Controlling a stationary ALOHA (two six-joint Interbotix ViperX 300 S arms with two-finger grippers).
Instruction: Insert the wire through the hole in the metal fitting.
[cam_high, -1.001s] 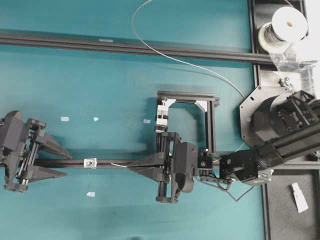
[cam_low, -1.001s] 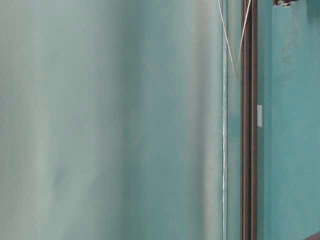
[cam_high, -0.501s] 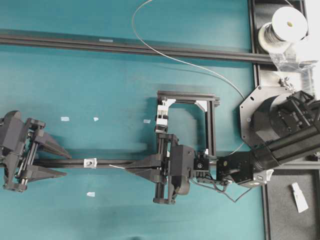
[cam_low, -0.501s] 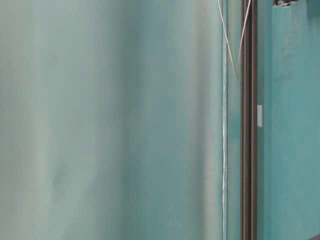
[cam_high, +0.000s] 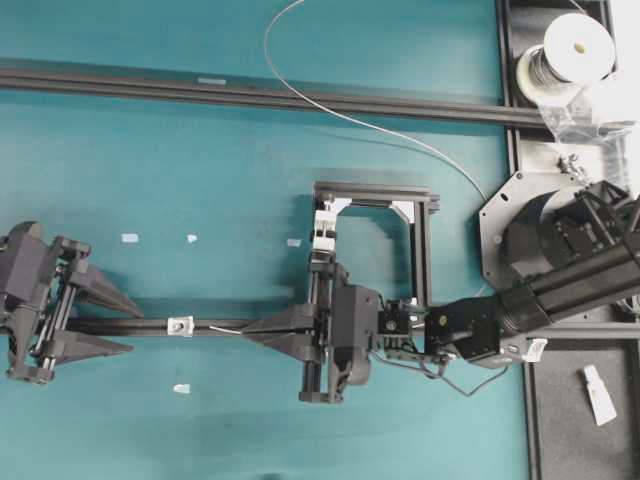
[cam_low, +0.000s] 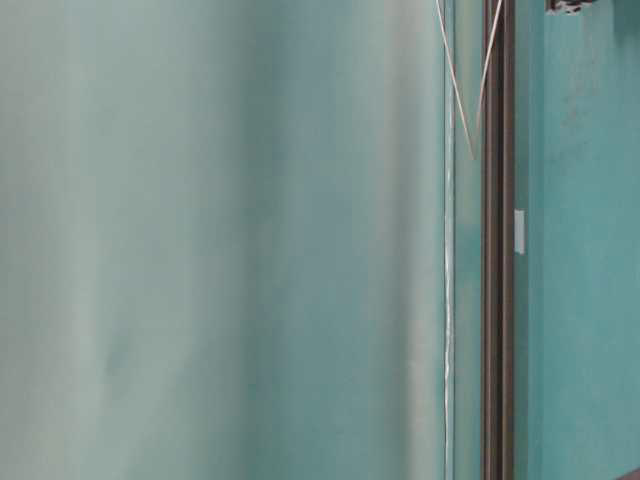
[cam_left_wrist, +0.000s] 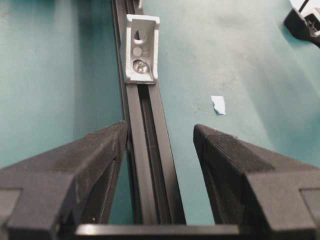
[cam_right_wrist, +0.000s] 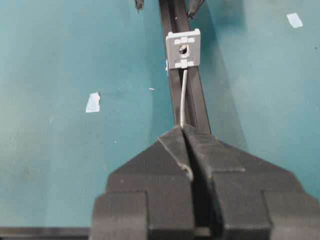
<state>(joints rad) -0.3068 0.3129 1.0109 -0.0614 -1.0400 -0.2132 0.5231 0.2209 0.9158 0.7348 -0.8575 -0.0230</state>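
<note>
The right gripper (cam_right_wrist: 184, 131), clamped on the wire (cam_right_wrist: 183, 97), is edging leftward along the black rail (cam_high: 130, 326), closer than a second ago; the tip is now just short of the metal fitting (cam_right_wrist: 184, 49) sitting on that rail. The left gripper (cam_left_wrist: 159, 136) is waiting, straddling the rail half-open, holding nothing. Threading looks imminent.

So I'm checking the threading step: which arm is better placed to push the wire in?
Right: its pincer grips the wire, tip just short of the fitting.
</note>
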